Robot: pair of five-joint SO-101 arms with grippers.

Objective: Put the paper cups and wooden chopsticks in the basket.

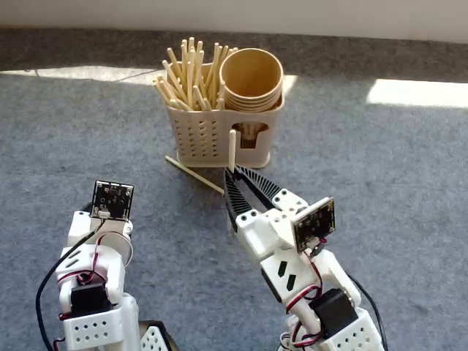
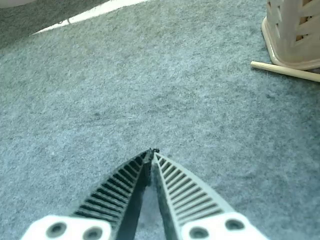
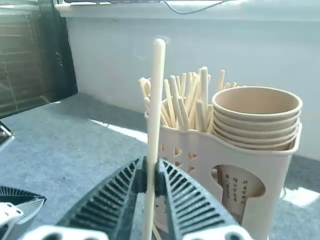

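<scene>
One grey-carpeted bench (image 1: 409,183), sunlit strips (image 1: 417,91) at its far edge below a pale wall (image 1: 292,11), carries the basket (image 1: 194,139), which holds a bundle of wooden chopsticks (image 1: 186,73) and nested paper cups (image 1: 251,73). Right gripper (image 1: 232,174): jaws narrow, pinching one upright chopstick (image 1: 232,150) just before the basket; left gripper (image 2: 151,151): jaws closed together, empty, above carpet. A loose chopstick (image 1: 194,175) lies flat at the basket's foot; cup print (image 3: 235,184) illegible.

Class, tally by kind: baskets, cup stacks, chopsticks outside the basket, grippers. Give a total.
Basket: 1
Cup stack: 1
Chopsticks outside the basket: 2, held chopstick and lying chopstick
Grippers: 2, left gripper and right gripper
Total: 6
</scene>
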